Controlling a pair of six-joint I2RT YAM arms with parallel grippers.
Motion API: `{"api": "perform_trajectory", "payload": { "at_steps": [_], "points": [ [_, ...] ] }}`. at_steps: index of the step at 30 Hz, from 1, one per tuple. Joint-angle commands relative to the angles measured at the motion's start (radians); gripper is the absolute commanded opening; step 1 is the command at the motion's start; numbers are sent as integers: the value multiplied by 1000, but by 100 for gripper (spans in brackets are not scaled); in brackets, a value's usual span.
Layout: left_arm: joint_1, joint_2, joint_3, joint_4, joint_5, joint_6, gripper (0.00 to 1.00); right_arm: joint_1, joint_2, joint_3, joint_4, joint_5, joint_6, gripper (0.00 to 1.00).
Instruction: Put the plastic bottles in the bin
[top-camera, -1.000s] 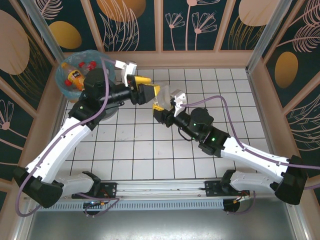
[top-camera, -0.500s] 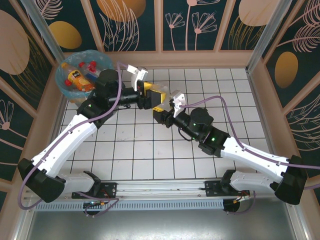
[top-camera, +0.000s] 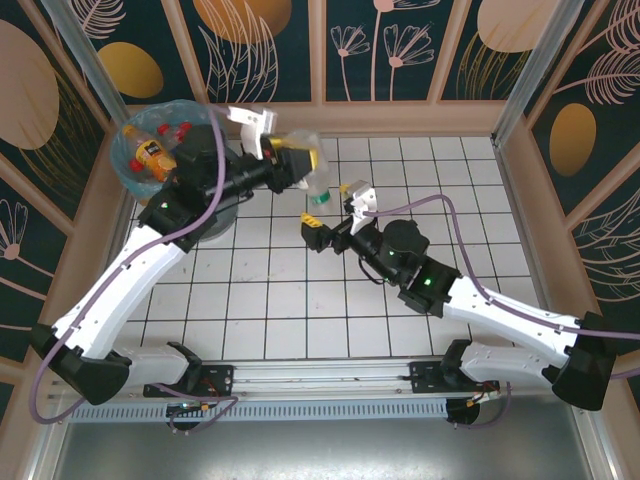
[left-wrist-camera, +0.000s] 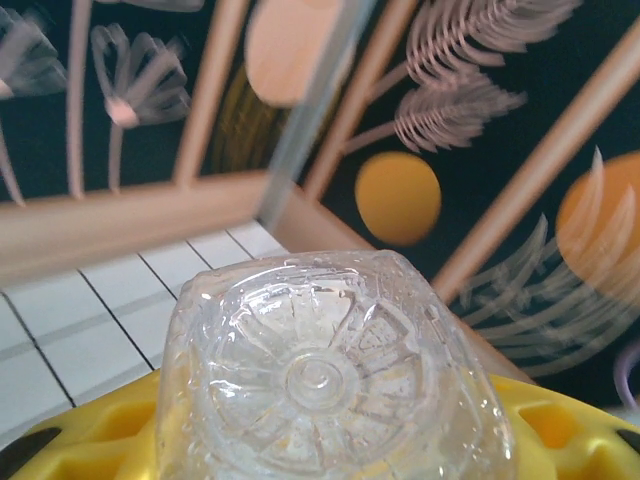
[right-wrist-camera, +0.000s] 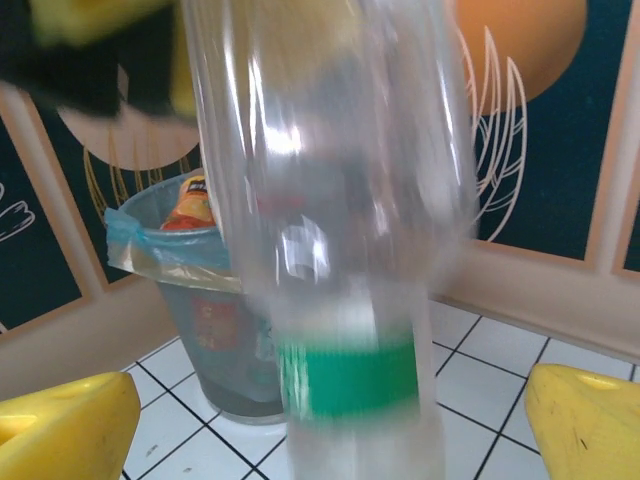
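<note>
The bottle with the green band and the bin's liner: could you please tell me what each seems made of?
The bottle looks like thin clear plastic, glossy: the backdrop shows through it and highlights glint. The liner seems thin translucent light-blue plastic film, wrinkled and folded over the rim of the bin.

Top cam looks down from high behind the near edge over the whole table (top-camera: 470, 160). Both wrist cams are right up against 1 shared bottle (left-wrist-camera: 330, 380); right's faces the bin (right-wrist-camera: 205, 330).
</note>
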Motion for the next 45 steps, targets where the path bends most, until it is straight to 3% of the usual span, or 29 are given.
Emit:
{"api": "perform_trajectory", "payload": {
  "at_steps": [1,4,11,19,26,29,36,41,45],
  "points": [
    [20,-13,163,-63,-290,66,36,11,-42,-24,75,71,-3,99],
    [105,24,291,-140,-380,90,31,10,-52,-26,77,77,10,99],
    [341,58,360,-178,-374,88,30,48,0,0,84,65,137,99],
    [576,124,301,-152,-174,-81,29,110,221,203,19,24,194,99],
    [739,211,236,-87,18,-264,31,134,400,413,-81,-84,209,99],
    [761,231,195,-69,43,-307,35,143,413,402,-67,-132,229,99],
    [763,279,104,-22,80,-340,49,151,391,330,-46,-100,278,99],
    [763,281,101,-32,62,-315,77,151,378,309,-66,-72,267,99],
    [763,258,119,-53,-2,-288,84,151,371,296,-69,-61,265,99]
  ]
}}
